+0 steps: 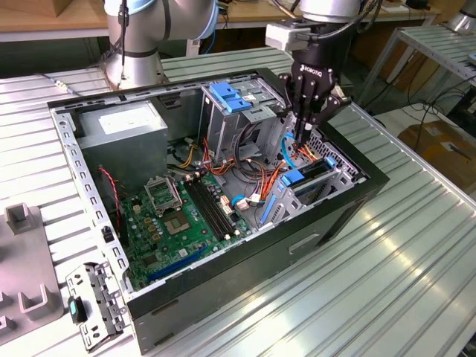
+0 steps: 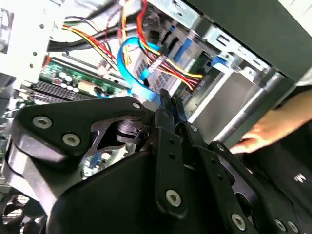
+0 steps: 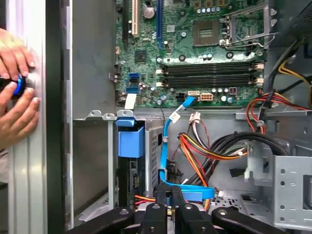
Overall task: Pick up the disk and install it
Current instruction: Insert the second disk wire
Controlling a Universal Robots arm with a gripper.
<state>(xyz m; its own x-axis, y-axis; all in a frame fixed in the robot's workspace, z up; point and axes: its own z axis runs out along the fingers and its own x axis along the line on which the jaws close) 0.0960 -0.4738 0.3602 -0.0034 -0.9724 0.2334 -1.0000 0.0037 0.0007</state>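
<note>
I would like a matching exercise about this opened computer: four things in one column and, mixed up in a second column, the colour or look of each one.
Things:
1. motherboard
2. power-supply box
3. flat cable
4. gripper

Looks:
A. blue
B. green
C. grey, with a white sticker
D. black, lowered into the case

Pairs: 1-B, 2-C, 3-A, 4-D

- The open computer case (image 1: 327, 223) lies on the slatted table (image 1: 416, 253).
- In it, the circuit board (image 1: 178, 216) sits toward the exterior view's left.
- The power box (image 1: 123, 126) lies behind the circuit board.
- The drive cage (image 1: 238, 111) stands to the exterior view's right of the power box.
- The gripper (image 1: 301, 137) hangs beside the drive cage, over the cables (image 1: 279, 175).
</note>
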